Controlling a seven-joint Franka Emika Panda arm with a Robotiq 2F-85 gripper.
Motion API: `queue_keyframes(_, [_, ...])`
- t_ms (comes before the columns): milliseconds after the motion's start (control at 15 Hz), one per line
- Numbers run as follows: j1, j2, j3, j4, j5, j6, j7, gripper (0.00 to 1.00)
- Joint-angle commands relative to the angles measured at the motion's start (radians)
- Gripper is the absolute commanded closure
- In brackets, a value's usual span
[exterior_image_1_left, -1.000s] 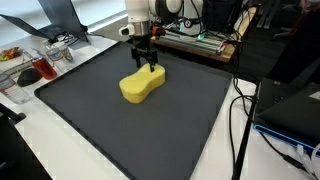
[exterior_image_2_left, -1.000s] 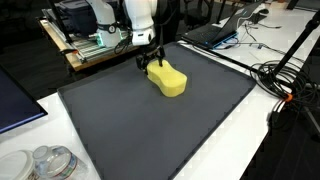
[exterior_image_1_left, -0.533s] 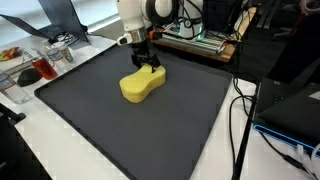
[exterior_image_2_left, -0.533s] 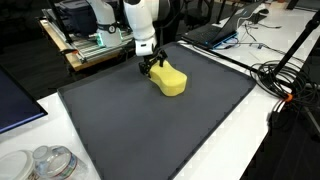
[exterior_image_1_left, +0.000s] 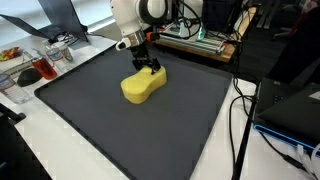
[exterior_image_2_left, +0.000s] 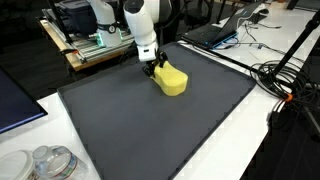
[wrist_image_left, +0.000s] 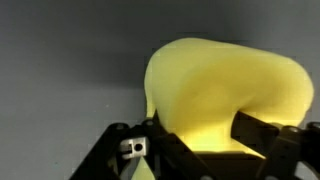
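The gripper (exterior_image_1_left: 148, 67), half-wide, straddles the yellow sponge (exterior_image_1_left: 142, 87) at its far end; whether it grips, I cannot tell. The sponge lies toward 12 o'clock on the dark mat (exterior_image_1_left: 130, 135). A clear tub (exterior_image_1_left: 33, 70) at 9 o'clock holds something red.

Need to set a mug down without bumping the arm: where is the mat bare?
The mat is bare from the yellow sponge to its near edge, and sideways to the cables. Crowded: the far edge, where the end effector straddles the sponge, and the dishes beside the mat.
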Motion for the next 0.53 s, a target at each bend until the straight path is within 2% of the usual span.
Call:
queue_keyframes(0, [-0.016, -0.039, -0.001, -0.003, -0.018, -0.079, 0.004, 0.69])
queue_keyframes(267, [-0.002, -0.132, -0.027, -0.036, -0.031, -0.156, 0.007, 0.92])
queue_keyframes(400, [0.008, -0.19, -0.048, -0.055, -0.038, -0.198, 0.016, 0.95])
queue_keyframes(467, [0.014, -0.224, -0.06, -0.065, -0.044, -0.217, 0.02, 0.91])
